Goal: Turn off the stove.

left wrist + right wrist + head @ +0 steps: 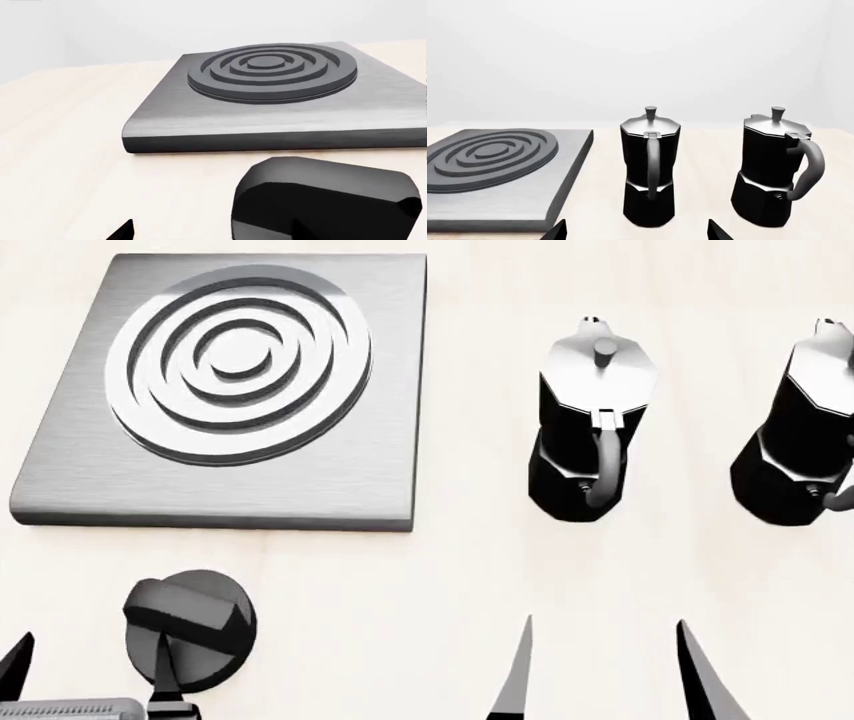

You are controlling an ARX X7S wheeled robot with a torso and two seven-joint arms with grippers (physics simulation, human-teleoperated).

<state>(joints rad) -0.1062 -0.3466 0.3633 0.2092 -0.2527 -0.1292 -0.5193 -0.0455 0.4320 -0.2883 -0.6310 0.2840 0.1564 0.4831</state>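
The stove (350, 455) is a flat brushed grey plate with a ringed round burner (238, 362), lying at the table's far left; it also fills the left wrist view as the stove (267, 120). In front of it sits a small black round knob (190, 630) with a raised bar. My left gripper (91, 678) is open at the near left. One finger reaches over the knob's bar and the other stands well to its left. In the left wrist view the knob (327, 200) sits close against one side of the left gripper (213, 232). My right gripper (607, 675) is open and holds nothing.
Two black-and-silver moka pots stand right of the stove, one (591, 430) mid-table and one (801, 440) at the right edge. The right wrist view faces both pots (650, 170) (774, 170), handles towards the right gripper (637, 232), with the stove (500, 170) beside them.
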